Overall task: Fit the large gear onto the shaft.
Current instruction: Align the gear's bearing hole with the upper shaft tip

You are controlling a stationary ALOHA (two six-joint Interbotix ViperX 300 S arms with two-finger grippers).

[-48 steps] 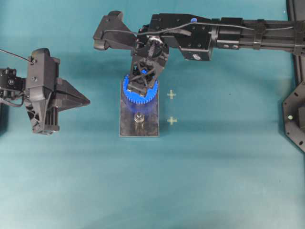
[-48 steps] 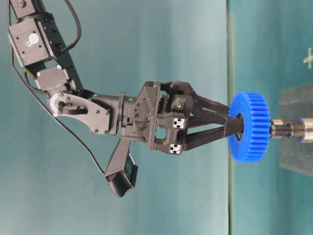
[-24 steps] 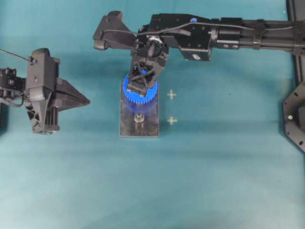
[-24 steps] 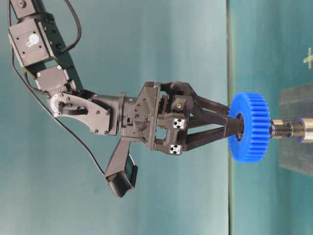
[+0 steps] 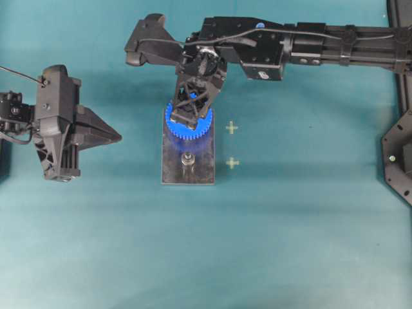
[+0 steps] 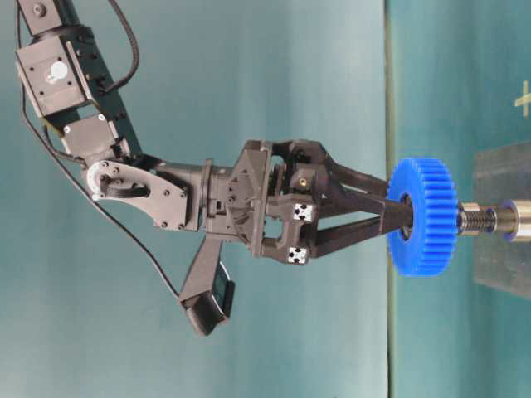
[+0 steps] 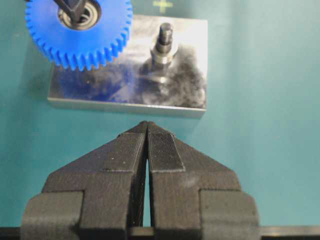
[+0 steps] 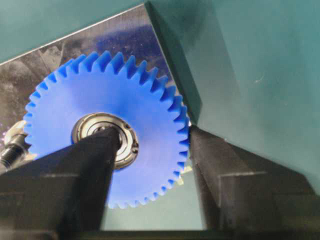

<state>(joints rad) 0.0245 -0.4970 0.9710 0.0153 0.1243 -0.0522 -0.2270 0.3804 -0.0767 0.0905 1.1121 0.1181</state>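
The large gear (image 6: 421, 217) hangs level over the end of the grey plate (image 5: 174, 175), hiding the shaft beneath it. From the side it looks high, about level with the tip of the twin pin (image 7: 163, 42), so I judge it not yet seated. The right tool (image 6: 397, 217) has one finger across the bearing hub and the other just beside the teeth; I cannot tell whether it is clamped. To do this well, keep the bore square to the shaft and press straight down. The gear overhangs the plate's short edge. The left tool (image 7: 148, 127), fingers together, waits well apart, with open bench (image 5: 290, 244) all round.
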